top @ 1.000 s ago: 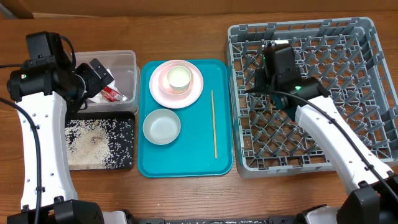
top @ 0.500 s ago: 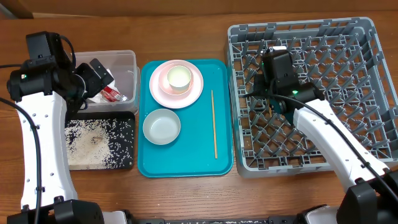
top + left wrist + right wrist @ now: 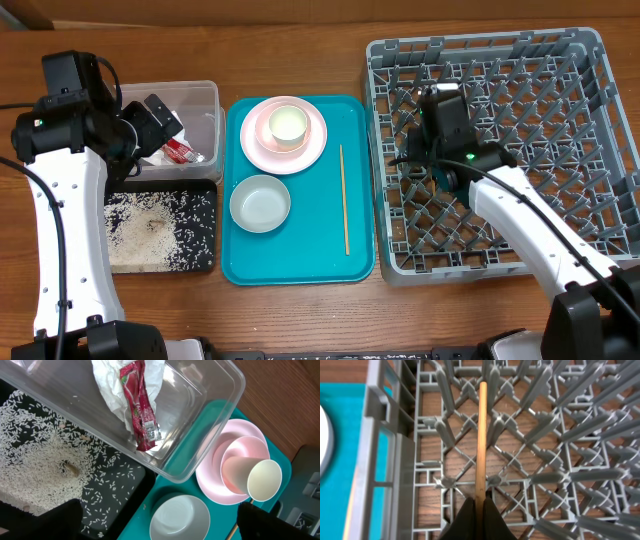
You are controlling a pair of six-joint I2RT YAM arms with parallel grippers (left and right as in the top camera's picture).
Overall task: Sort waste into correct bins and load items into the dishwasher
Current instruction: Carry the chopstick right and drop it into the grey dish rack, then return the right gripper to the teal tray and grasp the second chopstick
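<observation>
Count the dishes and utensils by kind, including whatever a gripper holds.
Pink plate: 1
Bowls: 2, the bowl on the plate and the white bowl beside it
Cup: 1
Chopsticks: 2, the chopstick on the teal tray and the held chopstick in the right gripper
Total: 6

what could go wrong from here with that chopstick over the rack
1. The right gripper pinches the chopstick at one end only, above the open lattice of the dish rack. Let go here, it may slip between the pegs and lie loose, or poke through a gap in the floor.
2. The cup sits in a bowl stacked on the pink plate. Lifting that plate first could tip the cup over.
</observation>
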